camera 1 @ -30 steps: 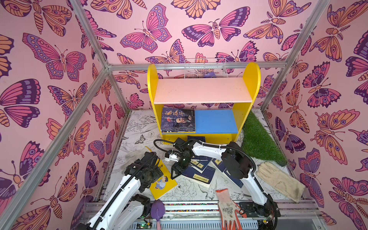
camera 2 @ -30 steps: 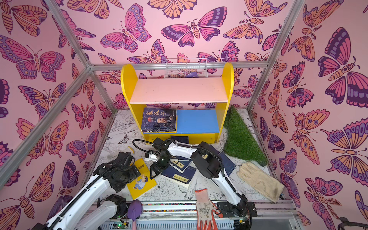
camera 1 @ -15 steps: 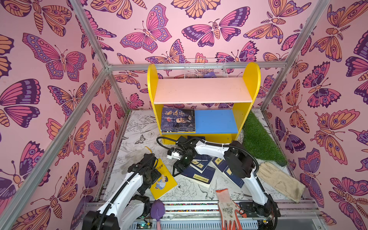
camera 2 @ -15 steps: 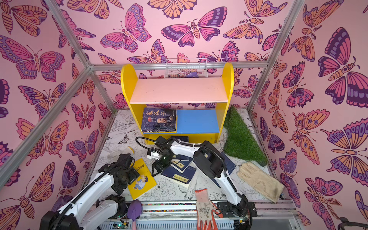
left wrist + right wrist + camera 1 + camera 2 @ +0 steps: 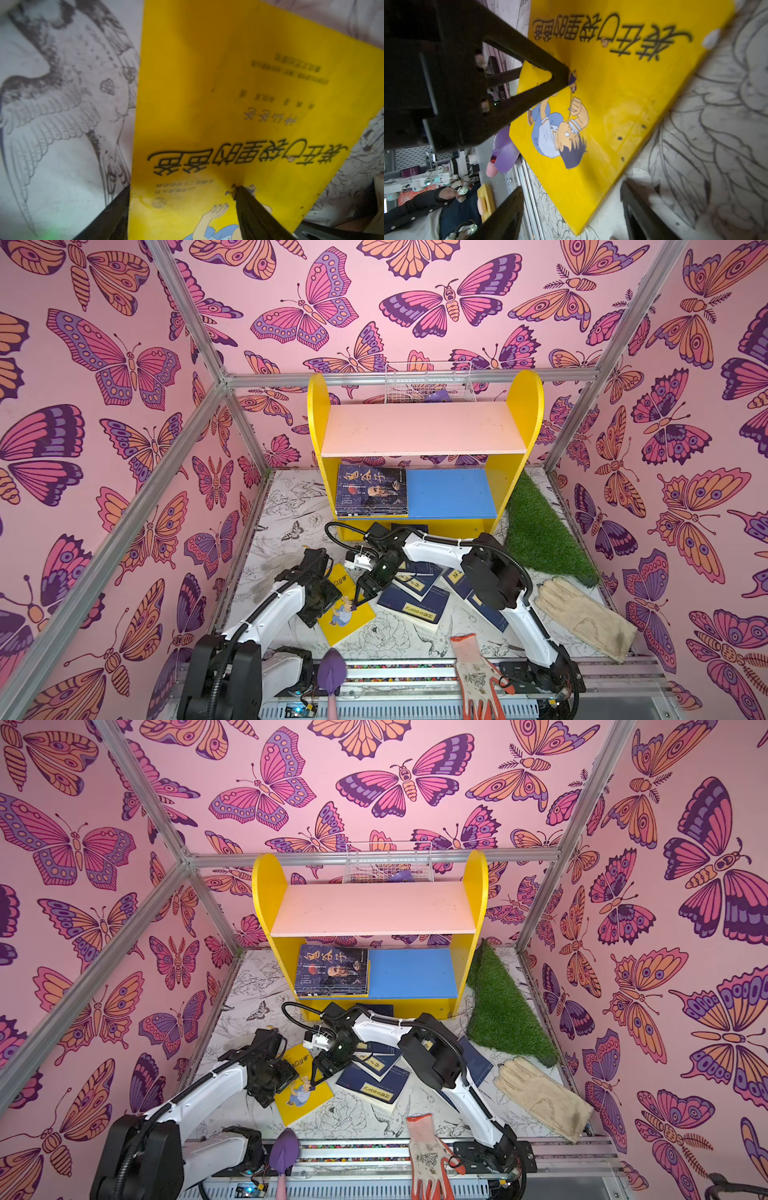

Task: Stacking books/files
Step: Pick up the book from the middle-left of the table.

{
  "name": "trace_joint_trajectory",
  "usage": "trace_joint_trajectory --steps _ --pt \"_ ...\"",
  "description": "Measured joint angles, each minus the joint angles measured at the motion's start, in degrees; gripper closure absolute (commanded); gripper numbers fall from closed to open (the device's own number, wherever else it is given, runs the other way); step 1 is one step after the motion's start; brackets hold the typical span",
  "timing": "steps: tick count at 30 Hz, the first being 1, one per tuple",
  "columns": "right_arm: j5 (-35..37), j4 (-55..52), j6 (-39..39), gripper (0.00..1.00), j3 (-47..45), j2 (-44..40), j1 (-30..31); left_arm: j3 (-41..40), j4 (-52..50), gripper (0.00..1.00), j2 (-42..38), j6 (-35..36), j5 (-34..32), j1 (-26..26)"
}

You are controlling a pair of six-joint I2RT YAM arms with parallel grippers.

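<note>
Left wrist view: my left claw (image 5: 181,186) stands spread across an edge of the yellow cartoon-cover book (image 5: 207,83). One fingertip (image 5: 243,197) is on the cover, its mate off the edge over the desk (image 5: 52,145). My right claw (image 5: 571,185) is spread too, straddling that book's corner. Navy books (image 5: 419,608) lie scattered just beside it, and a portrait-cover book (image 5: 371,489) lies on the shelf (image 5: 451,493).

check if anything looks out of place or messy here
Yes. The navy books lie fanned and overlapping crookedly on the table, and the yellow cartoon book sits angled beside them, unlike the squared stack on the shelf. A white-and-orange glove lies across the front rail, near a purple trowel.
</note>
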Motion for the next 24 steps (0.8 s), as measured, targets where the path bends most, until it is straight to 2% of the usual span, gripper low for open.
trace_joint_trajectory --steps 4,8,16,19,22,24 --pt "-0.2 0.15 2.36 0.25 0.04 0.0 -1.07 1.97 0.7 0.33 3.28 1.92 1.49 0.09" --pt "-0.55 1.31 5.31 0.25 -0.02 0.0 -1.81 3.61 0.92 0.47 5.64 3.32 2.23 -0.07" --pt "-0.52 5.16 10.45 0.26 -0.63 -0.22 -2.54 4.83 1.29 0.57 7.45 5.14 2.54 -0.5" --pt "0.39 5.35 10.14 0.27 -0.66 -0.46 -2.49 5.11 1.36 0.63 7.85 5.44 2.69 -0.5" --pt "1.9 3.87 7.72 0.27 0.04 -0.63 -2.12 5.29 1.53 0.75 8.09 5.88 2.8 -0.52" --pt "3.34 2.51 5.79 0.27 0.7 -0.72 -1.64 5.29 1.55 0.76 8.09 5.99 2.84 -0.55"
